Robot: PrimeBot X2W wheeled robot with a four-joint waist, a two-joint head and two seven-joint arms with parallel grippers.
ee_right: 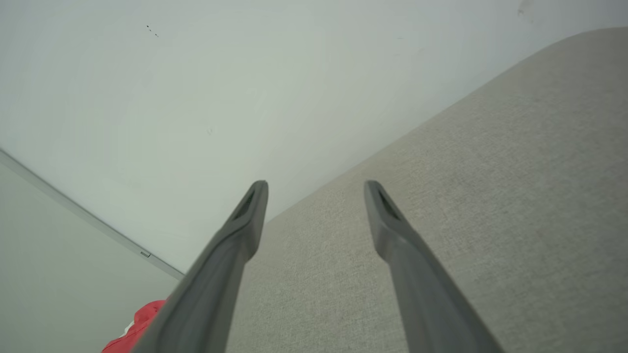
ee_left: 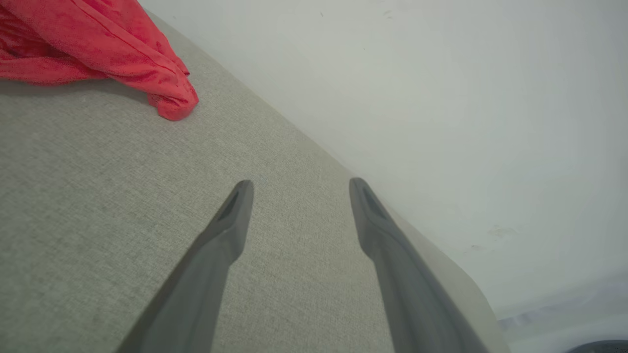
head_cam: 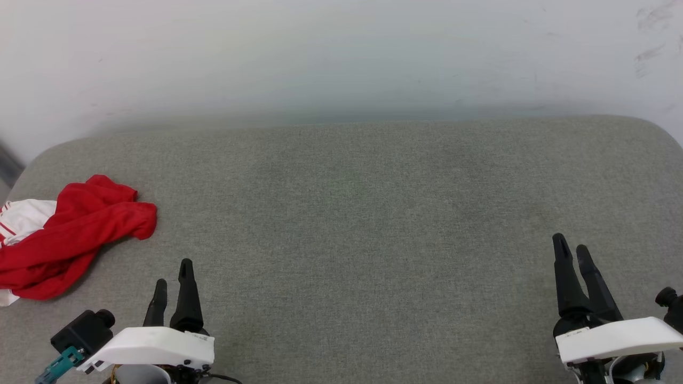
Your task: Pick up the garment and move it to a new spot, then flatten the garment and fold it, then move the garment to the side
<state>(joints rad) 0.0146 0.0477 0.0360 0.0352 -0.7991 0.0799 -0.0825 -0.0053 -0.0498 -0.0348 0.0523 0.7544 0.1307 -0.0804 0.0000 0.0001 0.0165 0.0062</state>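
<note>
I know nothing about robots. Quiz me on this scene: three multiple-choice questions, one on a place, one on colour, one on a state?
1. Where does the shirt lie on the grey surface? A far left; B centre; C far right.
2. The shirt's colours? A blue, yellow; B red, white; C all black.
3. The left claw and right claw are: A open, empty; B gripping cloth; C shut, empty.
Answers: 1 A, it lies bunched at the left. 2 B, red cloth with a white part. 3 A, both stand spread with nothing between.
</note>
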